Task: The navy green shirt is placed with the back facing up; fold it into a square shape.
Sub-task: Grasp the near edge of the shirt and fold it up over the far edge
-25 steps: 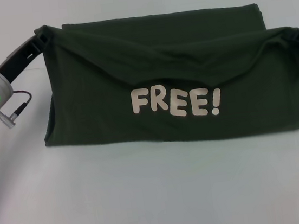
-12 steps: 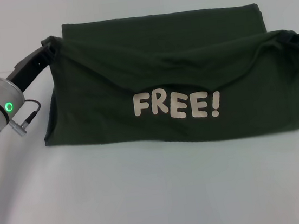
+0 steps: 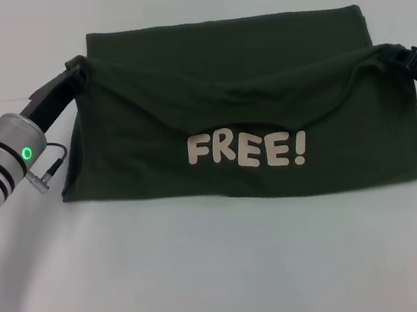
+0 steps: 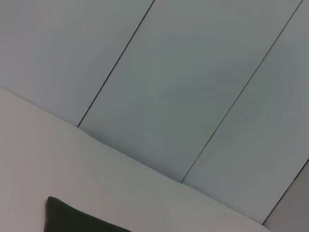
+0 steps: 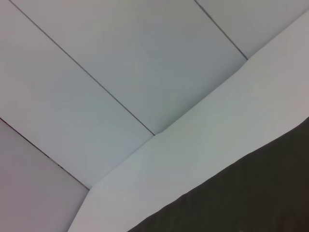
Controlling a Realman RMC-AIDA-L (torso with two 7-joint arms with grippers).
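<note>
Navy green shirt (image 3: 241, 114) lies crosswise, lettering upright.

The surface (image 3: 223, 276) was plain white and matte, filling the head view from the near edge to the far side, evenly lit with only soft shadows. Behind it, in the wrist views, stood a pale grey wall (image 4: 193, 87) made of broad flat panels, divided by thin dark seams (image 4: 116, 63) running straight between them. The white surface (image 5: 203, 140) met this wall along a clean straight line. The light was diffuse and cool, with no hard glare anywhere on wall or surface.
</note>
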